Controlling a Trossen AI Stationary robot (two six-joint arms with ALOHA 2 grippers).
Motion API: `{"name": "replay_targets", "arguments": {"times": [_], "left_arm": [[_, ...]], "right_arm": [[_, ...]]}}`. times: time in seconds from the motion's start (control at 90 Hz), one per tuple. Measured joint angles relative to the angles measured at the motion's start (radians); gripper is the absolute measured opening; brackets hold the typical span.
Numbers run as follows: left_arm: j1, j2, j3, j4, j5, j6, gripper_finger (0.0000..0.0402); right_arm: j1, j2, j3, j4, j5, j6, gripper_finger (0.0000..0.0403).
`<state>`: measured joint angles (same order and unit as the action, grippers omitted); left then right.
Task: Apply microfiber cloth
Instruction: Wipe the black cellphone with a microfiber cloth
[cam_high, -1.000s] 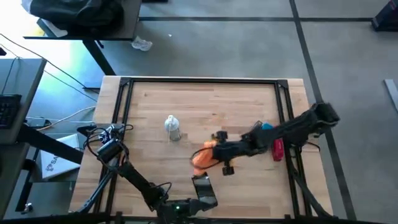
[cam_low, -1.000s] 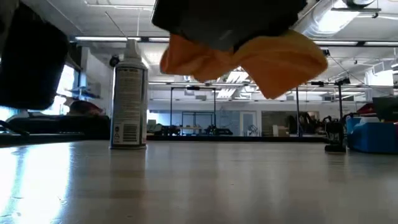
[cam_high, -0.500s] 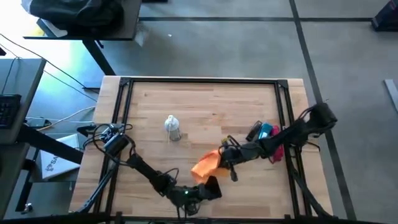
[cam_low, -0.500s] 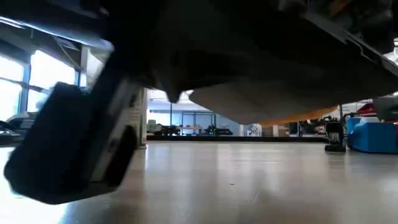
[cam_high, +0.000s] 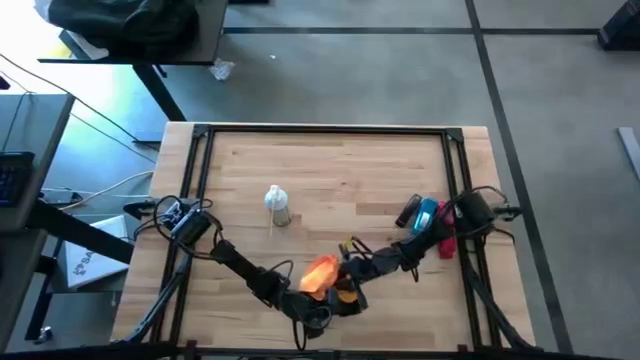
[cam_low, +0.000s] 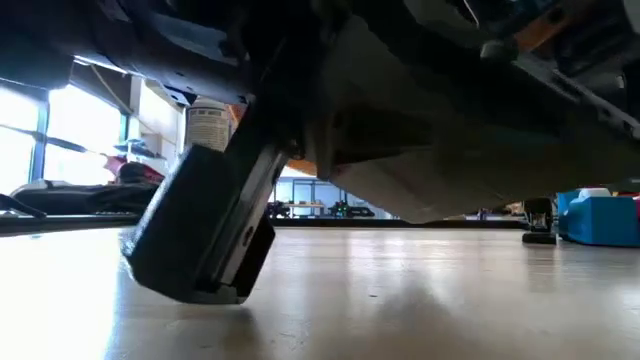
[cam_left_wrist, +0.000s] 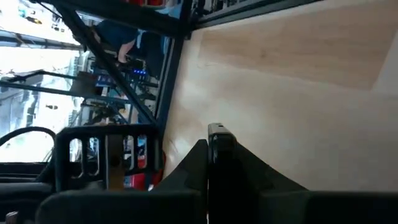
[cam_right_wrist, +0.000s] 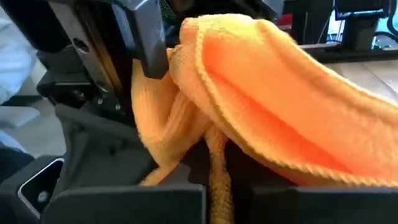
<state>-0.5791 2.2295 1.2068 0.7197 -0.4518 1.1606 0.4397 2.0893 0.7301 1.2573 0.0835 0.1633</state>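
Right gripper (cam_high: 335, 277) pinching orange cloth (cam_high: 320, 273) at lower centre; left gripper (cam_high: 318, 305) just below it — clamped on black phone (cam_low: 205, 235), tilted above table (cam_high: 340, 180); spray bottle (cam_high: 278, 205) left of centre.

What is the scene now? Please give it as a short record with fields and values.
microfiber cloth: orange, held by the right gripper at the table's near edge
right gripper: shut on the cloth
left gripper: beside the cloth, holding a black phone tilted off the table
spray bottle: upright, left of table centre
blue and red items: by the right edge
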Motion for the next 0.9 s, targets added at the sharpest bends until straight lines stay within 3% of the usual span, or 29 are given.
{"name": "replay_targets", "arguments": {"times": [0.278, 0.578, 0.778, 0.9], "left_arm": [[-0.017, 0.002, -0.003, 0.028, -0.072, 0.192, 0.0016], [-0.070, -0.004, 0.001, 0.056, -0.064, 0.264, 0.0016], [-0.092, -0.005, 0.002, 0.103, -0.074, 0.274, 0.0016], [-0.100, -0.005, 0.002, 0.101, -0.073, 0.276, 0.0016]], "right_arm": [[-0.047, -0.005, -0.051, 0.017, 0.097, -0.028, 0.0000], [-0.075, -0.107, -0.126, -0.025, 0.154, -0.071, 0.0000], [0.005, -0.176, -0.091, -0.110, 0.149, -0.049, 0.0000], [0.080, -0.179, -0.008, -0.270, 0.174, -0.014, 0.0000]]}}
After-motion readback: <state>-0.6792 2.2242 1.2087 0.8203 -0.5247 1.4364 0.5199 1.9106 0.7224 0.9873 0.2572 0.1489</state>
